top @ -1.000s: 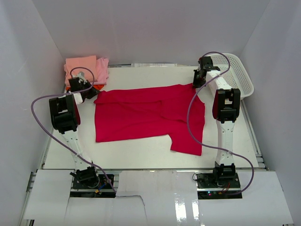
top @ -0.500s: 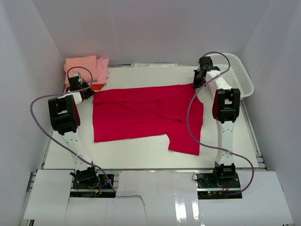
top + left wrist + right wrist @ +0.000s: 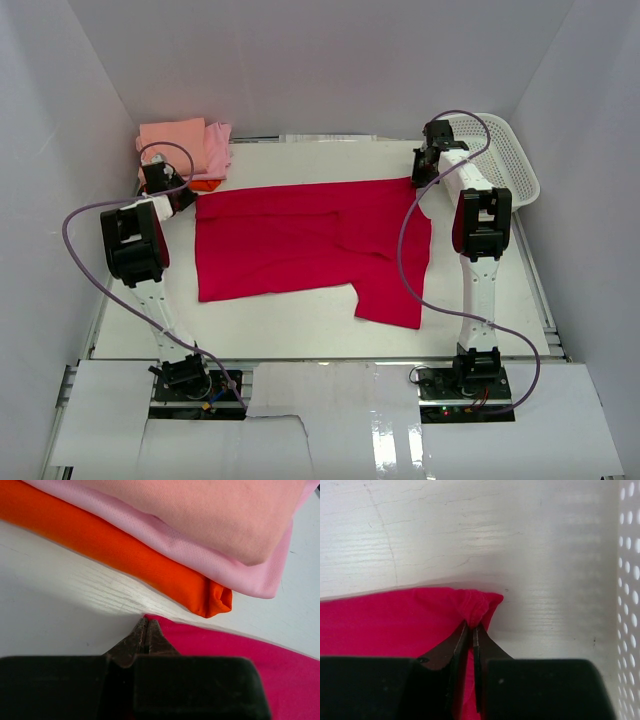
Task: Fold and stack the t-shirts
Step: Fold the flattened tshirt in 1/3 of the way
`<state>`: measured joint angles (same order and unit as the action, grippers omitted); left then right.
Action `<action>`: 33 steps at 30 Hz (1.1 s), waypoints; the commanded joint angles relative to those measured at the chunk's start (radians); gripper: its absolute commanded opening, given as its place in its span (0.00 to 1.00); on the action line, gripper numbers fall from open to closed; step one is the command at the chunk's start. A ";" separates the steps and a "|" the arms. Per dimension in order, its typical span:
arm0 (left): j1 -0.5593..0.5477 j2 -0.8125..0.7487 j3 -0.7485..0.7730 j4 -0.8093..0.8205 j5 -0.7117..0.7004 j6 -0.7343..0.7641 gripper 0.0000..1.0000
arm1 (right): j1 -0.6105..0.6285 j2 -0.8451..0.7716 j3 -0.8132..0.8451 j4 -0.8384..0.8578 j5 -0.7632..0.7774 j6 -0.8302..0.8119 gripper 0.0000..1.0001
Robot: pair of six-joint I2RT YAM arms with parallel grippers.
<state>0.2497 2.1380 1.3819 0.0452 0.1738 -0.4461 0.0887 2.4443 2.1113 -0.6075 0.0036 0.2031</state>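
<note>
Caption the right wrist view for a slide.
Right tool pinching a bunched corner of the crimson t-shirt on the white table, lattice basket alongside.

We read no text, label, brand or number, neither on the red t-shirt (image 3: 290, 240), the folded t-shirts (image 3: 185, 140) nor the basket (image 3: 515, 165).

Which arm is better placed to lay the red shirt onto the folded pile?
Left. The left gripper pinches a corner of the red shirt right beside the folded pile; the right gripper holds the other corner, by the basket.
</note>
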 commanded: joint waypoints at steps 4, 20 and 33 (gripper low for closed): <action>0.025 -0.053 0.002 0.019 0.022 -0.012 0.00 | -0.018 -0.013 0.024 -0.023 -0.025 -0.005 0.36; 0.029 -0.217 -0.024 0.019 -0.092 -0.062 0.41 | -0.018 -0.157 0.032 -0.057 0.007 -0.019 0.40; 0.037 -0.633 -0.145 -0.295 -0.044 -0.163 0.41 | 0.003 -0.626 -0.350 -0.097 -0.146 0.068 0.71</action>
<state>0.2798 1.6737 1.2846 -0.1509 0.0921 -0.5518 0.0818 1.9522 1.8336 -0.6907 -0.0856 0.2218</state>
